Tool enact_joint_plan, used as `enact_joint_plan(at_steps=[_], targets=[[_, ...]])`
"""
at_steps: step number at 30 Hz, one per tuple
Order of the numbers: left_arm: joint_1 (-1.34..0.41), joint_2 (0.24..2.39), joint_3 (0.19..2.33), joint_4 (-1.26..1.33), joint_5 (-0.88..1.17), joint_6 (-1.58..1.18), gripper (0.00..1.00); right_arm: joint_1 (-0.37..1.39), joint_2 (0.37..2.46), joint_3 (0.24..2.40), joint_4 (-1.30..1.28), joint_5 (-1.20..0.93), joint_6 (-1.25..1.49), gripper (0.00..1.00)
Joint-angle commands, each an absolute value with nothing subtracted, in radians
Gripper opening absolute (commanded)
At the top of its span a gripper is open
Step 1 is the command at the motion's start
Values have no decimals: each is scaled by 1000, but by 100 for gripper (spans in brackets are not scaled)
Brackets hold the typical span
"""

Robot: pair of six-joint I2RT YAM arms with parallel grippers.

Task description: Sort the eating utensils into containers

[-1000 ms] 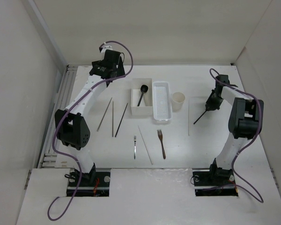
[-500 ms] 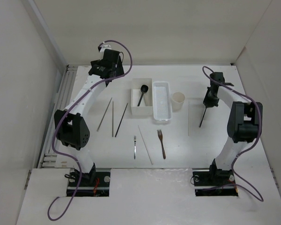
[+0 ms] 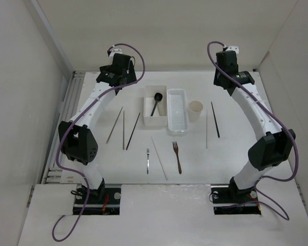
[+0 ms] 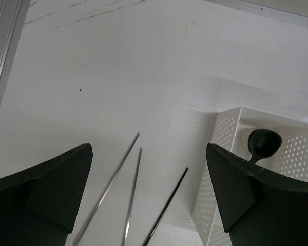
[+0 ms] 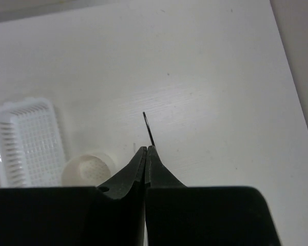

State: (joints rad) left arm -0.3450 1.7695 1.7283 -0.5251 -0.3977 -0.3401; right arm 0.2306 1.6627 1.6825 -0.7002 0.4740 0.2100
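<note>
My right gripper [image 3: 222, 78] [image 5: 146, 148] is shut and empty, raised at the back right. A dark chopstick [image 3: 214, 119] [image 5: 148, 125] lies on the table beyond its tips, with a pale chopstick [image 3: 206, 128] beside it. My left gripper [image 3: 116, 77] [image 4: 149, 149] is open and empty, high at the back left. Below it lie three chopsticks [image 3: 123, 128] [image 4: 131, 195]. The black spoon [image 3: 155, 102] [image 4: 263, 143] lies in the white square box [image 3: 146, 106] [image 4: 220, 154]. The perforated basket [image 3: 177, 113] [image 5: 25, 141] and cream cup [image 3: 195, 109] [image 5: 87, 166] hold nothing.
A small silver fork [image 3: 148, 160], a pale chopstick [image 3: 159, 158] and a dark brown fork [image 3: 176, 156] lie near the front middle. White walls close in the table at the left, back and right.
My right gripper has let go of the dark chopstick, which now lies flat right of the cup. The right arm has risen and swung to the back. The left arm has not moved.
</note>
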Motion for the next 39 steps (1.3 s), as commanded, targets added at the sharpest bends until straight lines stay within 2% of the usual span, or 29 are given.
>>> enact_joint_plan(at_steps=[1, 3, 4, 5, 7, 9, 10, 20, 22, 23, 24, 25, 27, 33, 39], targets=[[-342, 1698, 1726, -526, -391, -353, 91, 194, 1692, 1718, -781, 536, 187, 0], [-342, 1698, 1726, -526, -391, -353, 91, 135, 1716, 1681, -781, 401, 151, 2], [-342, 1698, 1726, -526, -391, -353, 91, 47, 1732, 1652, -769, 138, 118, 12], [-342, 1689, 1726, -526, -391, -353, 91, 5, 1755, 1652, -782, 18, 92, 42], [-342, 1689, 1717, -526, -391, -353, 93, -47, 1821, 1634, -798, -128, 32, 61], [-333, 1689, 1706, -526, -391, -353, 93, -48, 1839, 1579, -778, -129, -29, 74], [-333, 1689, 1706, -526, -391, -353, 93, -34, 1839, 1562, -778, -129, -41, 76], [-333, 1689, 1697, -517, -370, -344, 94, 74, 1910, 1499, -756, -123, -61, 63], [-333, 1689, 1697, -517, -370, -344, 94, 83, 1910, 1483, -736, -123, -61, 53], [-333, 1689, 1687, -517, -370, -344, 94, 83, 1925, 1483, -736, -106, -49, 35], [-333, 1689, 1687, -517, -370, -344, 94, 83, 1943, 1483, -736, -106, -38, 28], [-333, 1689, 1687, -517, -370, -344, 94, 83, 1953, 1483, -745, -95, -38, 26], [-333, 1689, 1687, -517, -370, -344, 94, 83, 1962, 1483, -746, -84, -29, 26], [-333, 1689, 1678, -517, -370, -344, 94, 83, 1962, 1463, -735, -57, -3, 34], [-333, 1689, 1678, -517, -379, -344, 95, 92, 1996, 1445, -735, -38, -3, 34]])
